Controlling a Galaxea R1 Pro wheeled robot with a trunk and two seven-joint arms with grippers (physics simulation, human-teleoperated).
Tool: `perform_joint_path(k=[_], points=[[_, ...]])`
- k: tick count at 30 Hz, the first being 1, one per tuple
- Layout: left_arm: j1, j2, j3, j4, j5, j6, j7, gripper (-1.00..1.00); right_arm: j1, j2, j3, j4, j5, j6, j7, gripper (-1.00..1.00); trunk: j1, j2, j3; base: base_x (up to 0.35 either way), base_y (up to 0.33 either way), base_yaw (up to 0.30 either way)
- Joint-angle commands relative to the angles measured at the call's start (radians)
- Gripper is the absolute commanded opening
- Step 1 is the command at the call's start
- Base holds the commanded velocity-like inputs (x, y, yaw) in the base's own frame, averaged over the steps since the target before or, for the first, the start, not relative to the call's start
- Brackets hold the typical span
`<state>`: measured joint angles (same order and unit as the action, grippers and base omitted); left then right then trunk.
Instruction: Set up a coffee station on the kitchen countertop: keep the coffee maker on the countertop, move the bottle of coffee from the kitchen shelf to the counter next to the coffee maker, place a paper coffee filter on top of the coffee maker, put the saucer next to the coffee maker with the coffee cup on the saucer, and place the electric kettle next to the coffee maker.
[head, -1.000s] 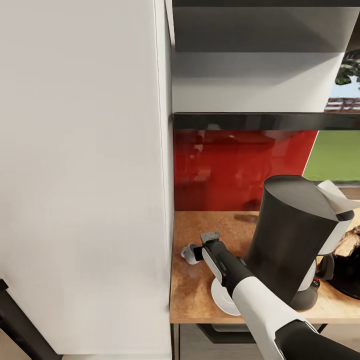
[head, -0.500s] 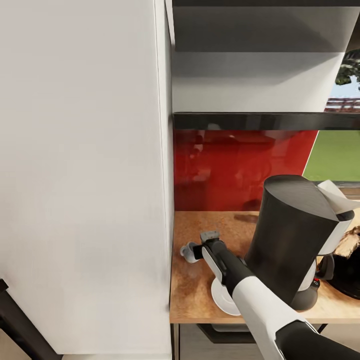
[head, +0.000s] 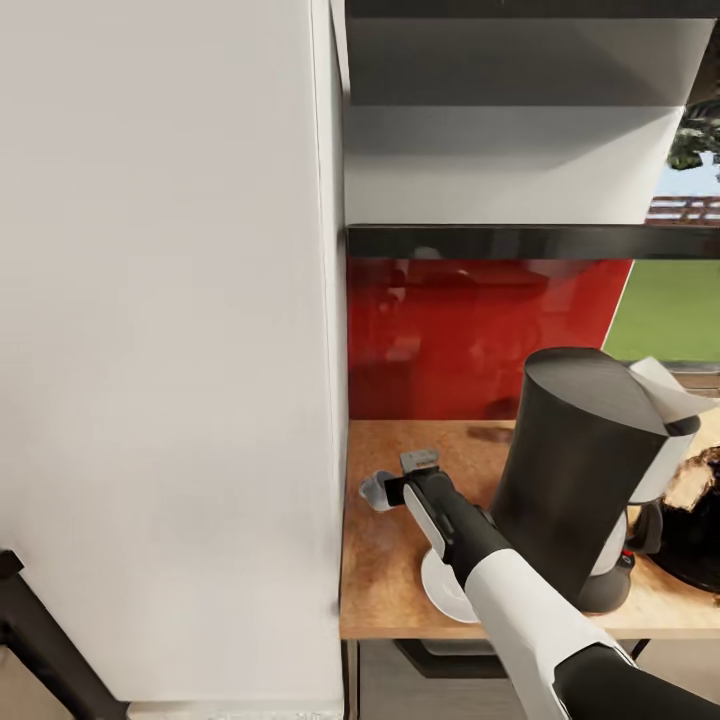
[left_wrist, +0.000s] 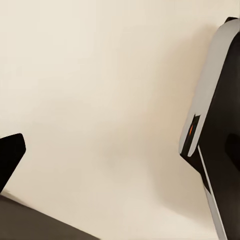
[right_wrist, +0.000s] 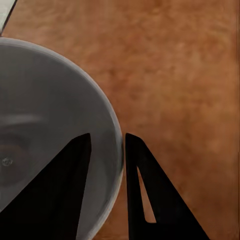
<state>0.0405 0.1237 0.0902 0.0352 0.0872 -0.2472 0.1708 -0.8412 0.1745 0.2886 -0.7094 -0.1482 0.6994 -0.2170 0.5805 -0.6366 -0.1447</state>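
My right gripper (head: 392, 492) is shut on the rim of the pale grey coffee cup (head: 374, 491), near the counter's left end. In the right wrist view one finger (right_wrist: 75, 170) is inside the cup (right_wrist: 45, 150) and the other is outside it. The white saucer (head: 443, 592) lies on the counter, partly under my right forearm. The tall black coffee maker (head: 580, 470) stands just right of it, with a white paper filter (head: 665, 392) on top. A dark rounded object (head: 695, 540) sits at the right edge; I cannot tell whether it is the kettle.
A tall white cabinet side (head: 170, 350) borders the wooden countertop (head: 385, 560) on the left. A dark shelf (head: 520, 240) runs above the red backsplash (head: 450, 340). The left wrist view shows a plain beige surface (left_wrist: 100, 100) and part of my own body (left_wrist: 215, 125).
My right gripper and the cup have edged slightly up and away from me. The whole head view has shifted a little as well.
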Motion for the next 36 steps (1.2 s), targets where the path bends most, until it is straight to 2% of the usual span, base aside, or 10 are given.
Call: perform_joint_path(k=[1,14,20,26,28,30,32,36], points=[[-0.001,0.000,0.007,0.002,0.004,-0.006,-0.002,1.00,-0.001,0.000,0.002,-0.001,-0.011,0.002,-0.007,-1.00,0.000,-0.001,-0.001,-0.267,0.000,0.000],[-0.001,-0.004,0.005,0.002,0.003,-0.004,0.004,1.00,0.000,0.000,0.000,-0.005,-0.013,0.002,-0.007,-1.00,0.000,-0.001,-0.001,-0.303,0.000,0.000],[-0.001,-0.003,0.004,0.002,0.003,-0.004,0.003,1.00,0.000,0.000,0.000,-0.066,-0.011,0.003,-0.007,-1.00,0.000,-0.001,-0.001,-0.053,0.000,0.000],[-0.001,-0.003,0.004,0.002,0.003,-0.004,0.003,1.00,0.000,0.000,0.000,-0.069,-0.009,0.005,-0.012,-1.00,0.000,-0.001,-0.001,-0.001,0.000,0.000],[-0.001,-0.003,0.004,0.002,0.003,-0.004,0.003,1.00,0.000,0.000,0.000,-0.070,-0.008,0.006,-0.045,-1.00,0.000,-0.001,-0.001,0.000,0.000,0.000],[-0.001,-0.003,0.005,0.002,0.003,-0.004,0.002,1.00,-0.001,0.000,0.006,-0.070,-0.010,0.006,-0.175,-1.00,0.000,-0.001,-0.001,0.000,0.000,0.000],[-0.001,-0.004,0.005,0.002,0.003,-0.004,0.000,1.00,-0.001,0.000,0.008,-0.070,-0.012,0.006,-0.237,-1.00,0.000,-0.001,-0.001,0.000,0.000,0.000],[-0.001,-0.003,0.005,0.002,0.003,-0.004,-0.001,1.00,-0.001,0.000,0.009,-0.070,-0.013,0.006,-0.254,-1.00,0.000,-0.001,-0.001,0.000,0.000,0.000]])
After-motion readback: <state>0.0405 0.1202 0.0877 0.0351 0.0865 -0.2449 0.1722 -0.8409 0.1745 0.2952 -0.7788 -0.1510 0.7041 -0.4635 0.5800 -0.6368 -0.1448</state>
